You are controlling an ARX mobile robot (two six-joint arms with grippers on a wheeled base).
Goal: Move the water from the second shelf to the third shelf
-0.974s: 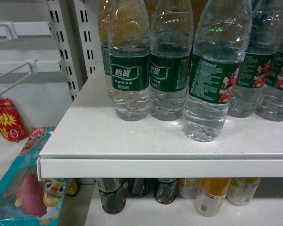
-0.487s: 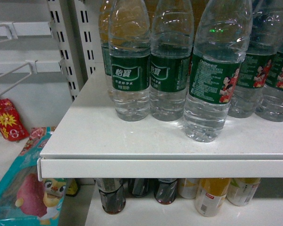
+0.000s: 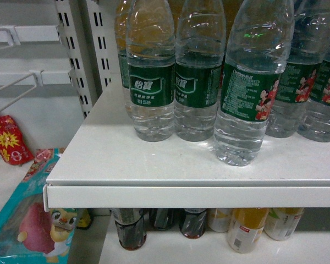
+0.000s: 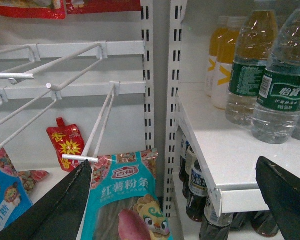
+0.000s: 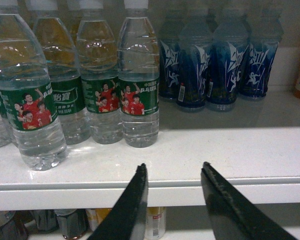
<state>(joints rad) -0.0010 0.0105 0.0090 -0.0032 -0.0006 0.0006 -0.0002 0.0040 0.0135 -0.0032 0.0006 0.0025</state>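
Black fingers [image 5: 216,207] of the right gripper [image 5: 172,172] stand spread, empty, before the shelf [image 5: 230,150] edge; the left gripper [image 4: 175,200] gapes wide too. Water [image 5: 138,80] stands on that shelf, packed beside neighbours, so a careless reach could topple them. Only the right wrist view shows blue bottles [image 5: 217,62].

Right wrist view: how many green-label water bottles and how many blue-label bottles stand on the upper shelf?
Green-label water bottles: 5 (one cut off by the left edge)
Blue-label bottles: 4
Total: 9
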